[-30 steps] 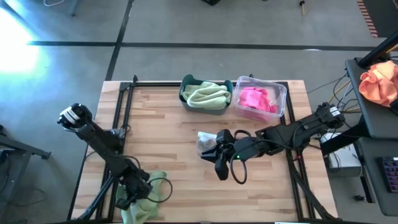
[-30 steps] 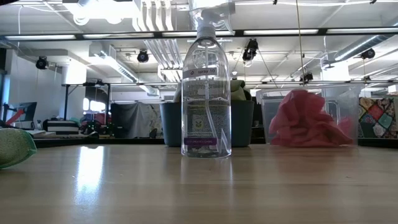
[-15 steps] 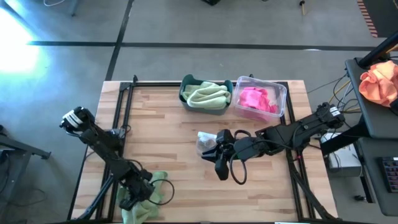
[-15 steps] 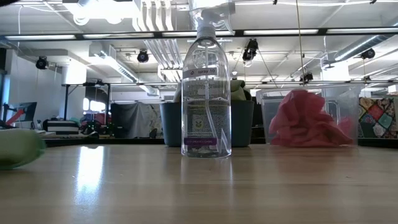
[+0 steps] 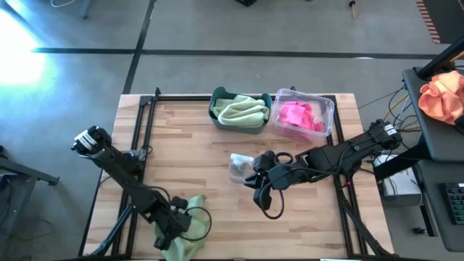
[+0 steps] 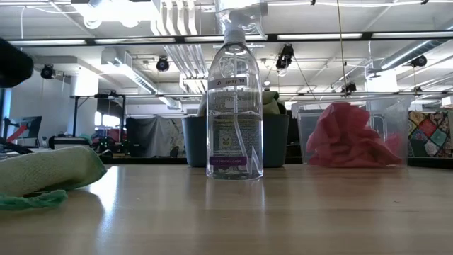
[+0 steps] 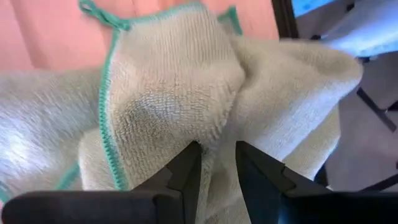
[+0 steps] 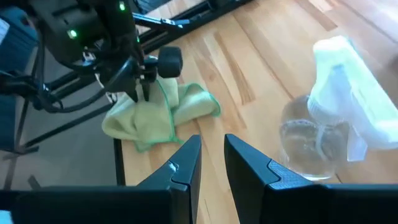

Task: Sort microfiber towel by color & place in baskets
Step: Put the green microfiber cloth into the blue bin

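Note:
One sage-green microfiber towel (image 5: 190, 226) lies bunched at the table's near edge, left of centre; it also shows in the low view (image 6: 42, 170) and in the right wrist view (image 8: 155, 112). My left gripper (image 5: 170, 230) is shut on it. My right gripper (image 5: 259, 196) hovers shut near the table's middle, beside a clear spray bottle (image 5: 238, 167), touching nothing. The dark teal basket (image 5: 216, 98) at the far edge holds green towels. The clear basket (image 5: 330, 109) to its right holds a pink towel (image 5: 299, 116). My left gripper (image 7: 214, 168) pinches a raised fold of the green towel (image 7: 214, 134) between its two fingers, coming from above and slanting down. Several layers bunch at the fold. The rest of the towel lies slack on the table around the fingers (image 7: 186, 165).
The spray bottle (image 6: 234, 106) stands upright mid-table, between the towel and the baskets. An orange cloth bundle (image 5: 442, 94) sits on a stand off the table's right side. Bare wood lies between the towel and the bottle. Cables loop beside both grippers.
My left gripper has moved toward the table's right along the near edge, dragging the green towel with it; the towel has slid right and spread a little. My right gripper has drawn back slightly toward the right.

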Tool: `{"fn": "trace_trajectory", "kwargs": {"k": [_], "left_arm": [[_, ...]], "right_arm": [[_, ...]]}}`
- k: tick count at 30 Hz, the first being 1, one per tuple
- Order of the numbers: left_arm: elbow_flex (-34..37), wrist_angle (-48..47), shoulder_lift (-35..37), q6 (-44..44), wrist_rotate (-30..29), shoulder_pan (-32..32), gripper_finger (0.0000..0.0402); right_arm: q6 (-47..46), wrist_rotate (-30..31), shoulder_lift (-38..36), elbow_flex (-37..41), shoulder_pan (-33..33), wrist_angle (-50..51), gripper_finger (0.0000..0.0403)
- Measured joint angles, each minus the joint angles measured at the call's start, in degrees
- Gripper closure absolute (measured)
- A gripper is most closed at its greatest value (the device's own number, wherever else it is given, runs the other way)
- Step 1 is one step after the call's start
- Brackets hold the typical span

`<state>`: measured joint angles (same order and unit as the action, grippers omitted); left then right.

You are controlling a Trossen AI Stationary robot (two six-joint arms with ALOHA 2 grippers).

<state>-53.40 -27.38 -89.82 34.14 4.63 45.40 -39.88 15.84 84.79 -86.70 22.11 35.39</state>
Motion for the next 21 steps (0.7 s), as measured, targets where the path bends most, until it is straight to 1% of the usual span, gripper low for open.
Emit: {"fn": "trace_trajectory", "kwargs": {"k": [2,6,9,15,21], "left_arm": [[-0.58,-0.13,0.02,-0.01,0.39,-1.2,0.0315],[-0.15,-0.17,0.04,0.69,0.85,-3.47,0.0315],[0.51,-0.34,0.04,0.9,2.38,-4.7,0.0307],[0.62,-0.63,0.04,0.88,5.1,-5.55,0.0273],[0.62,-0.58,-1.72,-0.13,5.32,-5.55,0.0233]], "right_arm": [[0.0,-0.21,0.0,0.0,-0.01,0.76,0.0339],[0.0,-2.71,0.0,0.0,-0.01,1.19,0.0339],[0.02,-2.82,0.0,0.0,-0.02,1.23,0.0339],[0.02,-2.82,0.0,0.0,-0.02,1.23,0.0339],[0.02,-2.82,0.0,0.0,-0.01,1.23,0.0339]]}}
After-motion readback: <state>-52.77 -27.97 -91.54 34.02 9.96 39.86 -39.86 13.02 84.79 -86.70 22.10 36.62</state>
